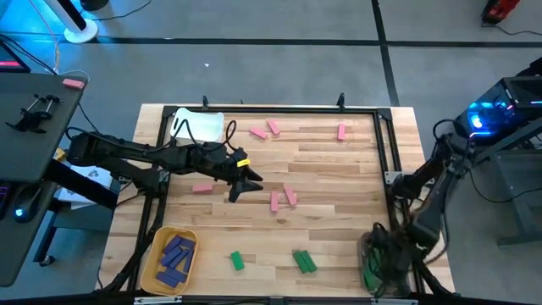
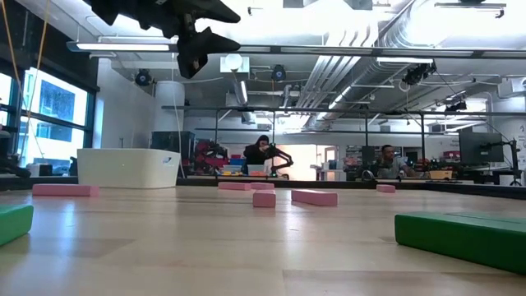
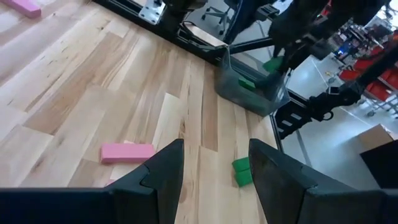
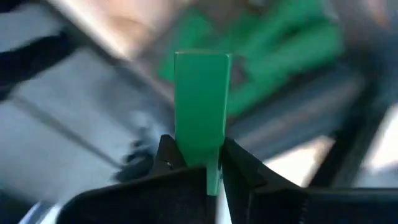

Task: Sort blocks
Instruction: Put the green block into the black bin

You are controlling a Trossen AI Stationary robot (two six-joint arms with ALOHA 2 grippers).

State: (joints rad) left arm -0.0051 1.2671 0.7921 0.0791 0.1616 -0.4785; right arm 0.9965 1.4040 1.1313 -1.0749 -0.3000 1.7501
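Wood plank table [image 1: 339,169], open workshop with seated people behind, left gripper [image 1: 246,185] spread over pink blocks [image 1: 282,198], right gripper [image 4: 198,163] pinching green block [image 4: 201,99], probably over clear bin [image 3: 252,93], wrist view only.

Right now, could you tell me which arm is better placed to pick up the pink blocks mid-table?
Left. Its open gripper hovers beside the pink blocks; the right gripper is occupied, holding a green block over the clear bin.

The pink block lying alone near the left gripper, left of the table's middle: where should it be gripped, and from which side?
Grip the pink block across its narrow width at mid-length, from straight above: it lies flat, long sides free. The left gripper, open, is nearest.
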